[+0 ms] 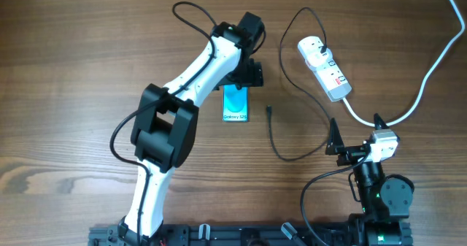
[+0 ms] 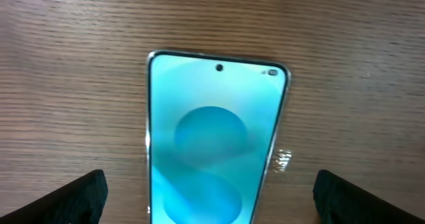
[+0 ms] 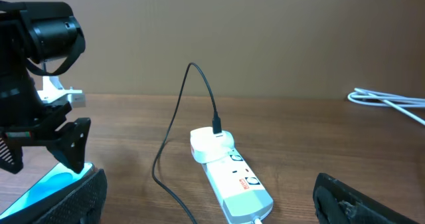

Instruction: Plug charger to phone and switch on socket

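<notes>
two hands, both released, nothing in either. the left hand (image 2: 212, 201) hovers over the far end of the phone (image 1: 235, 106), its fingers (image 2: 76, 197) spread to either side of the glass without touching it. the right hand (image 1: 354, 136) waits well apart, toward the right near corner of the counter (image 1: 73, 56), jaws wide.

the phone lies flat near the middle of the counter, teal screen up. its long axis runs from far edge to near edge, with the white text strip — and so, i judge, the port — at the near end. the charger's connector tip (image 1: 268, 111) lies just beside that near end, on the side toward the right edge, between the phone and the right hand. the thin black cable (image 1: 272, 136) loops toward the near edge, then runs back up to the socket (image 1: 325, 67), which lies aslant toward the far right corner.

no bins or trays here — only the socket holds anything, with the charger's white plug (image 3: 214, 126) already seated in its far end. whether its red-marked switches (image 1: 337, 78) are on, i cannot tell.

the left hand suits steadying the phone. the tip must come round to the near end, and the right hand looks better placed for that.
</notes>
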`<state>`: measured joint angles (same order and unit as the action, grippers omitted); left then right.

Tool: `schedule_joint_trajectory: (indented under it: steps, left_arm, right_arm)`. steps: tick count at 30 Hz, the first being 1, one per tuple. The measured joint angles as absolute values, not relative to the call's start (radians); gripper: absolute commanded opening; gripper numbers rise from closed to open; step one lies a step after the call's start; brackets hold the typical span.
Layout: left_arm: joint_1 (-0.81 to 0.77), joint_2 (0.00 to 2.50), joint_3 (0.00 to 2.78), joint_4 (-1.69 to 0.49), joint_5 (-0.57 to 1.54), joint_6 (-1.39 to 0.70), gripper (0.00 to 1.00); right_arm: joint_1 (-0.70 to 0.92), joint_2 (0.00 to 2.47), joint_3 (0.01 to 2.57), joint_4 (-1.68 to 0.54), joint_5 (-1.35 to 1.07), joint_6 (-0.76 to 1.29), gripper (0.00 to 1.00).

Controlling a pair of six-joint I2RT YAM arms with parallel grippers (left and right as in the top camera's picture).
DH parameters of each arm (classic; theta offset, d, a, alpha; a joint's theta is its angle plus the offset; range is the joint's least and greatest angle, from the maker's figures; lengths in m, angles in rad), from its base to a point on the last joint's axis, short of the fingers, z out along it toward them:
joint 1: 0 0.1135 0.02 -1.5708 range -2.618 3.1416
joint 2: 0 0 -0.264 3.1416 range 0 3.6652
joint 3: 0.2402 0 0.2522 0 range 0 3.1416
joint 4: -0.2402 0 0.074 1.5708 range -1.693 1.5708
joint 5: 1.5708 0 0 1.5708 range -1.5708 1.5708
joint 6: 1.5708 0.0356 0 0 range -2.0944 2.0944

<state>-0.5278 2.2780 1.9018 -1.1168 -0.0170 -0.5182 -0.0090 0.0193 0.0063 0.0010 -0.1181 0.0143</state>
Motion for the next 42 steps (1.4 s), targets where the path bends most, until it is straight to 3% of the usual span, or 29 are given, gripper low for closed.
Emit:
schedule_joint_trajectory:
  steps: [42]
  left_arm:
    - [-0.549,2.312,1.815,-1.066,0.016,-0.476,1.00]
  right_arm:
    - [-0.009,0.019,0.006,0.001,-0.118,0.014,1.00]
